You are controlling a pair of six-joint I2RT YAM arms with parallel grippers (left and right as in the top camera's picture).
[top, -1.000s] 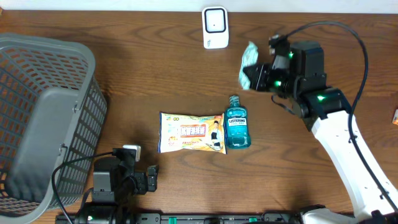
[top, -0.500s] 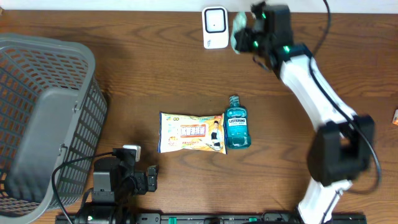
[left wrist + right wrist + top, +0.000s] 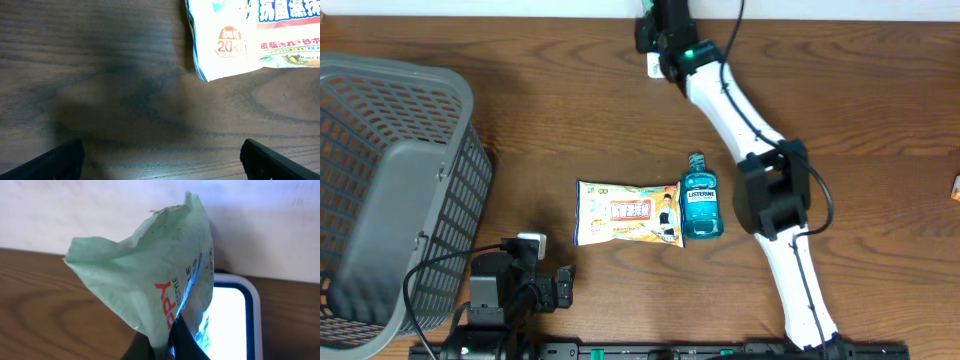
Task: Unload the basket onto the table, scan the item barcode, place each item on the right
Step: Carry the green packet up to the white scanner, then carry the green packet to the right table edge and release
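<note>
The right gripper is pinched tight on the bottom of the green packet. It holds the packet at the far edge of the table, just beside the lit scanner. The packet stands tall, top up, with its print side near the light. It looks like scanning time, but I can't tell if it is done. The left gripper is wide apart and holds nothing, near the pack of wipes.
</note>
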